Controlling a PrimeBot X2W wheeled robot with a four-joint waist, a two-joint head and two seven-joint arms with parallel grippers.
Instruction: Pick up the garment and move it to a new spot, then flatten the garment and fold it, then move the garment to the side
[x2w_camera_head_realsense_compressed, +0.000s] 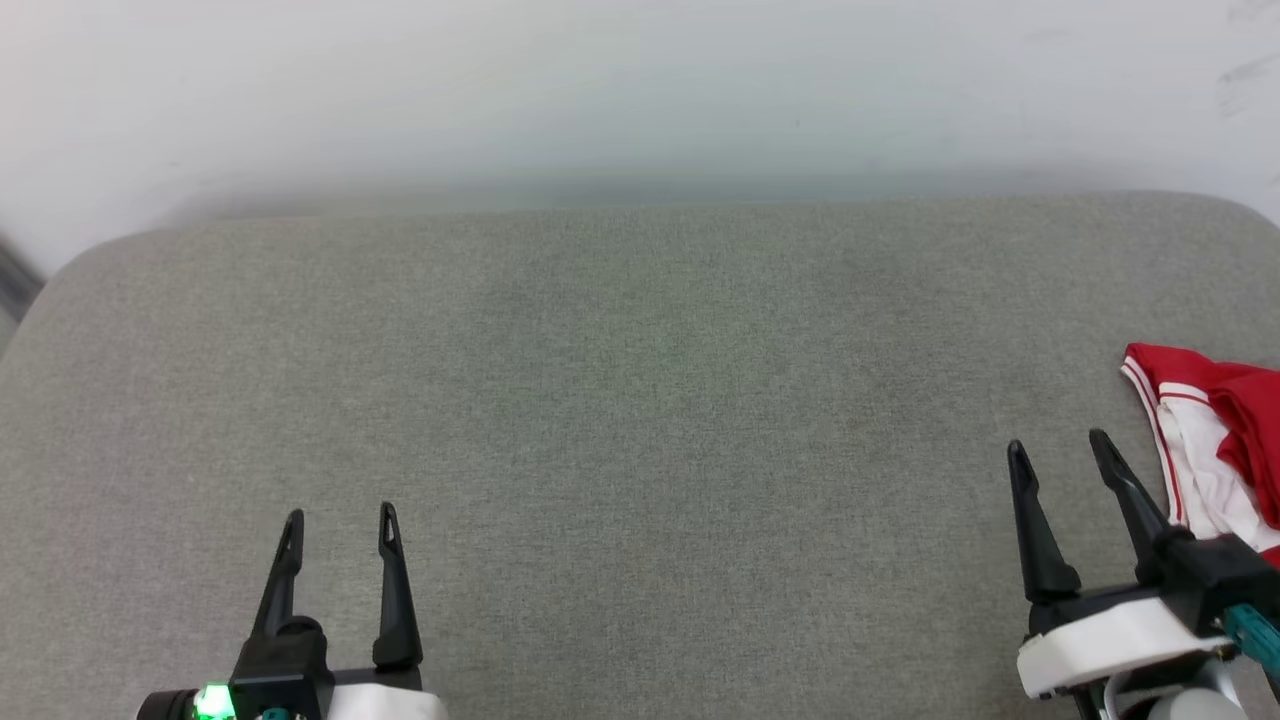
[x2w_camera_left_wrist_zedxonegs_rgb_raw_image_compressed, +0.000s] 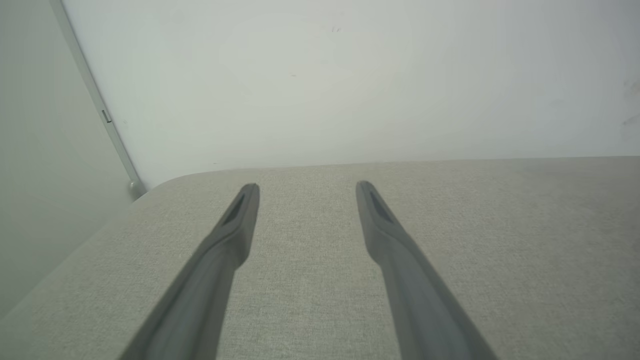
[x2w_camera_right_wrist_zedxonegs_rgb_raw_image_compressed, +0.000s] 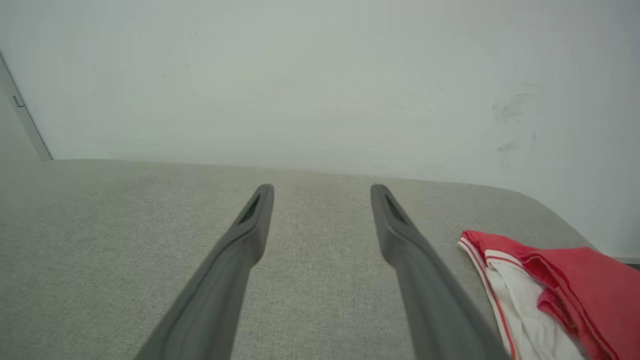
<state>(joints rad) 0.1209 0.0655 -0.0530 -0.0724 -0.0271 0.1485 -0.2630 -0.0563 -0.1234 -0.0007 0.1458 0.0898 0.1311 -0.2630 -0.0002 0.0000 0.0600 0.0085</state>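
The garment (x2w_camera_head_realsense_compressed: 1215, 440) lies bunched at the right edge of the grey cushion (x2w_camera_head_realsense_compressed: 640, 400), red with a white sleeve and striped trim; the picture's edge cuts it off. In the right wrist view the garment (x2w_camera_right_wrist_zedxonegs_rgb_raw_image_compressed: 545, 285) sits just right of my right fingers (x2w_camera_right_wrist_zedxonegs_rgb_raw_image_compressed: 400, 235). My right gripper (x2w_camera_head_realsense_compressed: 1060, 450) stands open and empty a little left of the cloth, not touching it. My left gripper (x2w_camera_head_realsense_compressed: 340, 520) is open and empty at the lower left, far from the garment; in the left wrist view my left gripper (x2w_camera_left_wrist_zedxonegs_rgb_raw_image_compressed: 307, 187) has bare cushion between its fingers.
A pale wall (x2w_camera_head_realsense_compressed: 640, 90) rises behind the cushion's far edge. A thin metal rail (x2w_camera_left_wrist_zedxonegs_rgb_raw_image_compressed: 100, 110) runs along the wall at the cushion's rounded left corner (x2w_camera_left_wrist_zedxonegs_rgb_raw_image_compressed: 150, 190). Wide bare fabric stretches between the two grippers.
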